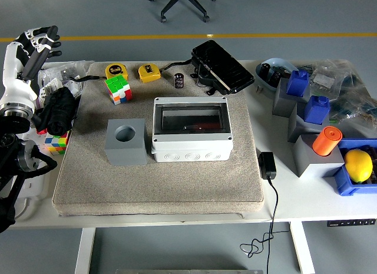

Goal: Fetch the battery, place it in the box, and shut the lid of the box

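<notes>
The left hand (pixel 36 39) is up at the far left, past the desk's (pixel 277 206) left edge. Its fingers (pixel 52 33) are half closed. The arm below it is cut off by the picture's side. The right hand cannot be seen at all.

Next to the arm lies a black bundle (pixel 56 112), too dark to make out. A cube puzzle (pixel 55 143) peeks out under it, partly hidden.

On the gray mat (pixel 153 180) sits a gray block (pixel 125 142) with a round hole. Behind it is a colorful cube (pixel 118 88), then two yellow tape measures (pixel 116 70).

The battery (pixel 179 81) stands small and dark near the mat's far edge, just behind the box (pixel 190 129). The box's clear lid lies flat on top, and something red shows dimly through it.

A black case (pixel 221 66) leans behind the box. Farther right are blue and gray blocks (pixel 306 106), an orange cylinder (pixel 326 140), and a yellow fruit (pixel 358 165) in a blue bin cut off by the edge.
</notes>
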